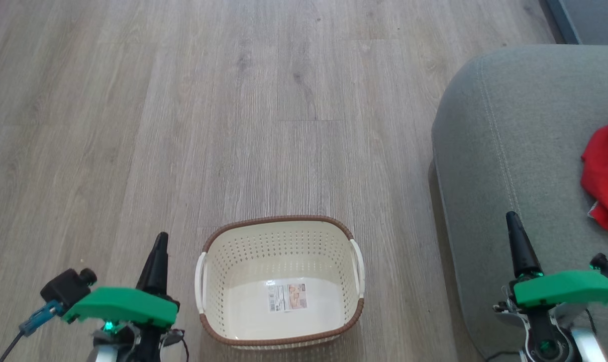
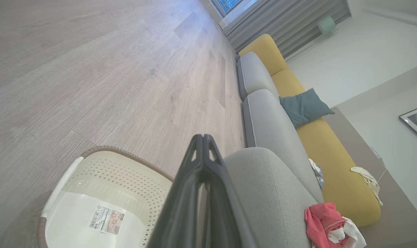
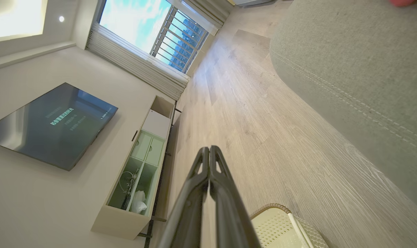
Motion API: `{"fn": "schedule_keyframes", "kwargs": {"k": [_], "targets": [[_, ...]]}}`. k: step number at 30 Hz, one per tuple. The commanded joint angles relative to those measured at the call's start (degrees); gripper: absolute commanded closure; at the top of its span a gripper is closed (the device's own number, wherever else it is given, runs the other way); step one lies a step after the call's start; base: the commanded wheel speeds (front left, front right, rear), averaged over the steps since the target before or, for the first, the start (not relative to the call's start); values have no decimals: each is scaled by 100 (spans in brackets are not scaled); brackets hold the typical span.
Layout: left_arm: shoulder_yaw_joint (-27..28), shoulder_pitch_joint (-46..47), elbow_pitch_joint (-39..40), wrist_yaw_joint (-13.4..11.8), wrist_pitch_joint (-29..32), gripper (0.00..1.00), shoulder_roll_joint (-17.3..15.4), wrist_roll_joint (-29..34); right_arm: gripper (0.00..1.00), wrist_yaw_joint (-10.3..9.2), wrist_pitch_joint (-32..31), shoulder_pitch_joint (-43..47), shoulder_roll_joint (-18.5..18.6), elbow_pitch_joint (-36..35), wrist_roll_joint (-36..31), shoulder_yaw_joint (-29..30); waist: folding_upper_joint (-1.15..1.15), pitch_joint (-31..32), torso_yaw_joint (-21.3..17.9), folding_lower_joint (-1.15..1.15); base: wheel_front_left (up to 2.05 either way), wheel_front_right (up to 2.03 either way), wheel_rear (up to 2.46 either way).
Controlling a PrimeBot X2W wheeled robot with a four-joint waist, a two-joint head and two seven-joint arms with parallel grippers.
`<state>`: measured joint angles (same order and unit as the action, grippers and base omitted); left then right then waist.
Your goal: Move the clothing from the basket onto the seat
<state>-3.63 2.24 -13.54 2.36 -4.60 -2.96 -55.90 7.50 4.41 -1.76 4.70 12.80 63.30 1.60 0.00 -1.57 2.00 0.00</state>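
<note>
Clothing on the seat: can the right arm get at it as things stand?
Probably yes: the clothing lies uncovered on the seat, to the right of the right gripper's tip and a little ahead, with nothing between; the jaws are shut, though.

In the head view the clothing (image 1: 605,186) runs off the right edge, and the seat (image 1: 510,151) off the right and bottom edges. The left claw (image 2: 203,136) hides part of the basket (image 2: 125,175), whose label (image 2: 107,219) is too small to read.

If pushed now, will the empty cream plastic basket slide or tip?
Likely slides: the cream perforated plastic basket is empty, so probably light, on smooth wood floor. Tipping seems unlikely; it looks low and wide.
</note>
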Motion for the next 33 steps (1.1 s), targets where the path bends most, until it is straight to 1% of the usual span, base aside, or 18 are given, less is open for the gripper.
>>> {"fn": "schedule_keyframes", "kwargs": {"k": [1,33], "targets": [[154,299,160,53,16,100,-59,-118,100,-1,-34,-286,3,-168,106,-14,0,2,-2,0,0,0,0],[561,346,48,300,558,100,-64,-2051,100,-1,-570,-366,-67,-14,1634,218,0,75,-109,0,0,0,0]]}}
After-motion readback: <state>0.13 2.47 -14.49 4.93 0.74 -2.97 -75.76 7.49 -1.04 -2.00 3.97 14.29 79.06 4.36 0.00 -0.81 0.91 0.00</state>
